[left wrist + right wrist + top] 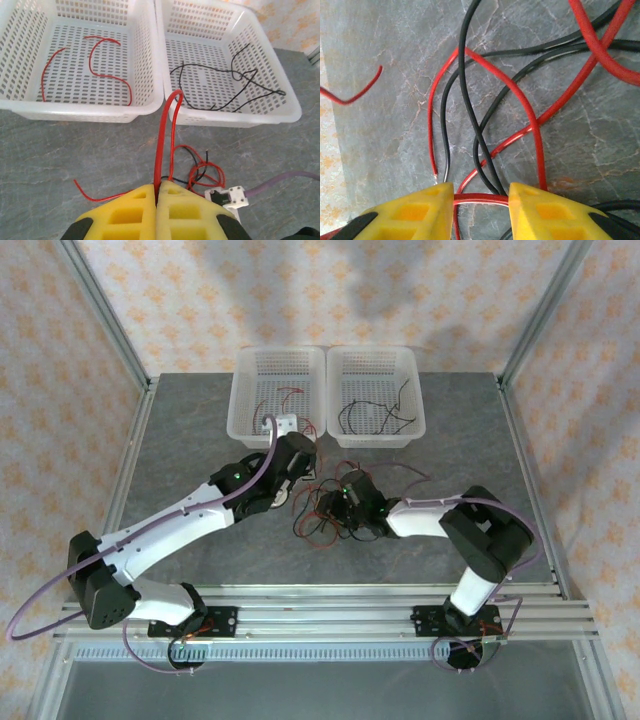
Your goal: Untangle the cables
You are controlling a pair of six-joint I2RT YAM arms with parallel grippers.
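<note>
Mid-tabletop (180, 450), at six o'clock from the baskets (370, 349), the cables (312, 528) lie tangled. Left fingers (130, 212) pinch one red cable (161, 140), holding it raised toward twelve, likely to draw it free. Right fingers (420, 212) stand partly closed over several strands, probably to grip a cable.

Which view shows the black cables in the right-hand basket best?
The left wrist view. The black cables lie spread across the floor of the right-hand basket, close enough to follow their loops and crossings. The top external view shows the same cables from above, but small and thin, so the crossings are hard to read.
</note>
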